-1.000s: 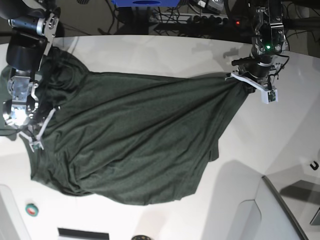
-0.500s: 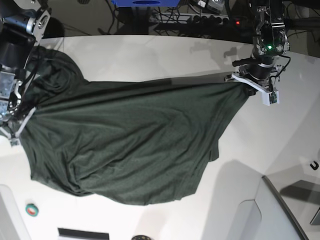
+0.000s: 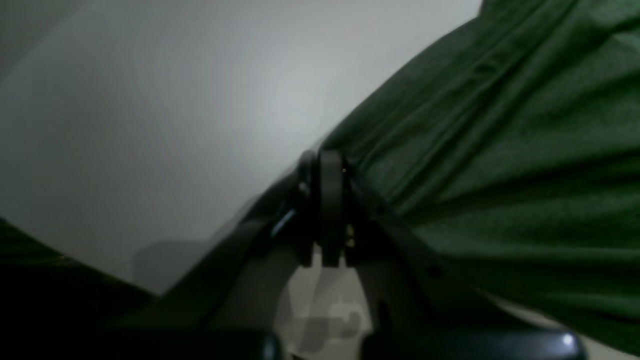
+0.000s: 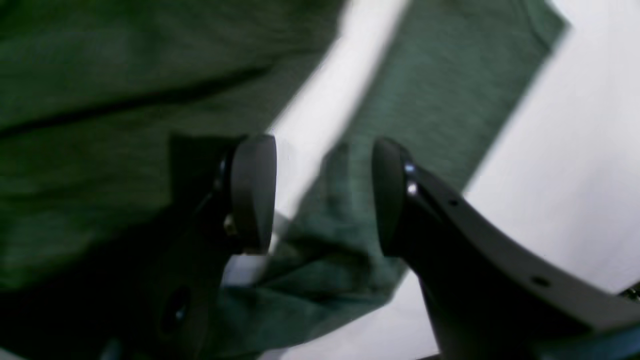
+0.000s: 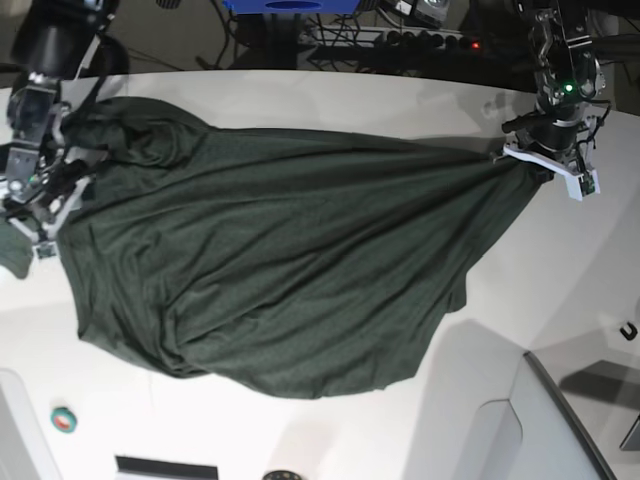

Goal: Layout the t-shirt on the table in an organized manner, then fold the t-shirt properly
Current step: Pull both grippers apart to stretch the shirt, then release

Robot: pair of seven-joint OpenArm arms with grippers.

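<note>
On table: t-shirt, left gripper pinching corner.

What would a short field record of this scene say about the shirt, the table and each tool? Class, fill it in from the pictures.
garment: dark green t-shirt, spread wide but wrinkled, not folded
surface: white table, shirt lying on it
left tool: shut on one corner of the t-shirt, cloth fanning out in taut creases
right tool: jaws apart, nothing between them, above the shirt's edge
small item: a green and red round thing near the table's front edge
</note>
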